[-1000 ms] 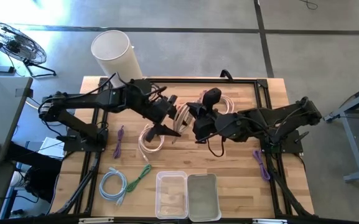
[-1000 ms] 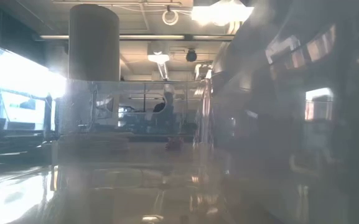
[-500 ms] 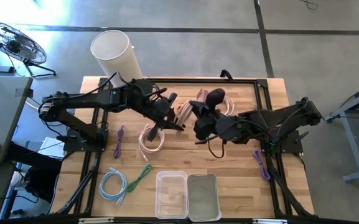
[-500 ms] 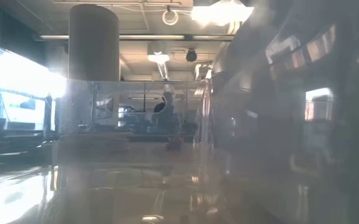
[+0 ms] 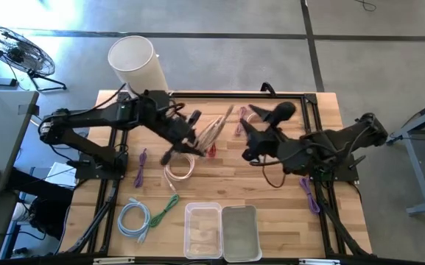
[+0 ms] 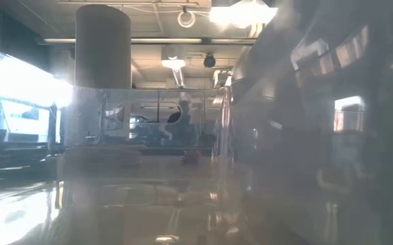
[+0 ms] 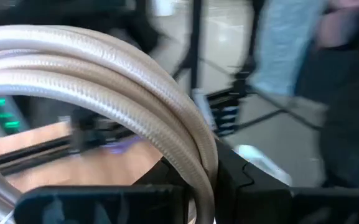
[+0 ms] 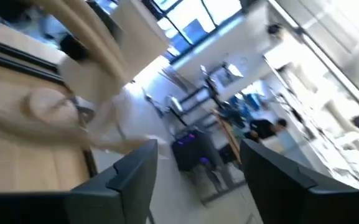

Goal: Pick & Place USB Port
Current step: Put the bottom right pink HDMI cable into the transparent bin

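Grey concrete floor (image 5: 219, 59), floor fan (image 5: 15, 47)

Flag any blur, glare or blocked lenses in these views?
High view: sharp, even light. Low view: the clear bin fills the lens, hazy with window glare. Left wrist view: beige cable sharp up close, room behind blurred. Right wrist view: motion-smeared throughout, bright windows blown out.

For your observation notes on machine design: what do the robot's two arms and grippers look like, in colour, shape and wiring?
Both arms are black, built of slim jointed segments. The left arm and right arm each rise from a black frame at the table's edge, with thin black cables looping along them. The left gripper has dark, flat, angular fingers; the right gripper shows two broad, dark grey, blade-like fingers.
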Robot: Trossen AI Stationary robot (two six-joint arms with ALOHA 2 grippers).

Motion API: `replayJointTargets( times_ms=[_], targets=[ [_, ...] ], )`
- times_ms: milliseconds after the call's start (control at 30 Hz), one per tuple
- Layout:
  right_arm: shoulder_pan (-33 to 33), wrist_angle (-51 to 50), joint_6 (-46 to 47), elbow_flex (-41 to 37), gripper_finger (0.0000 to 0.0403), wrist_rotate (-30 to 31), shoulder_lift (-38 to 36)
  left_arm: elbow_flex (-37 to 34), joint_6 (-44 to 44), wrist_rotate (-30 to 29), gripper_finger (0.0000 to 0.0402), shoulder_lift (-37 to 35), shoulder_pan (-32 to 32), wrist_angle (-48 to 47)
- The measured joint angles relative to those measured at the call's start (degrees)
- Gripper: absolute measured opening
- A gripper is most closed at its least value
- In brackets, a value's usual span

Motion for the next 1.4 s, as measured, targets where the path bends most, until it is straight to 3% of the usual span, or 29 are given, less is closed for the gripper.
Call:
replayJointTargets(
  times_ms=[133,333,633,833,933,1167,1400],
  targets=[
    [2.14,-2.36,2.52,0.0,0.0231,3.28,-1.36,-0.02,-4.65,-0.03,0.0029,-1.82,-4.8,-3.52],
    [4.6,-6.22,7.53,0.0,0.022,6.23,-2.06,-0.02,-9.19,-10.61,0.0029,-3.25,-12.8,-3.93],
    [9.46,-6.15,9.96,0.0,0.0216,6.21,-2.17,-0.02,-16.71,-33.65,0.0029,-6.0,-25.43,-11.97],
    [12.72,-6.1,13.8,0.0,0.0216,6.23,-2.47,-0.02,-23.94,-51.48,0.0029,-5.15,-35.86,-12.17],
    [13.69,-6.11,14.16,0.0,0.0216,6.23,-2.47,-0.02,-28.66,-57.63,0.0029,-3.31,-40.86,-12.15],
    [14.18,-6.05,17.11,0.0,0.0215,6.22,-2.47,-0.04,-36.93,-69.91,0.0029,2.96,-48.81,-4.02],
    [14.18,-6.02,20.73,0.0,0.0215,5.45,-2.47,-0.04,-35.36,-72.33,0.0029,8.4,-52.94,8.33]
  ],
)
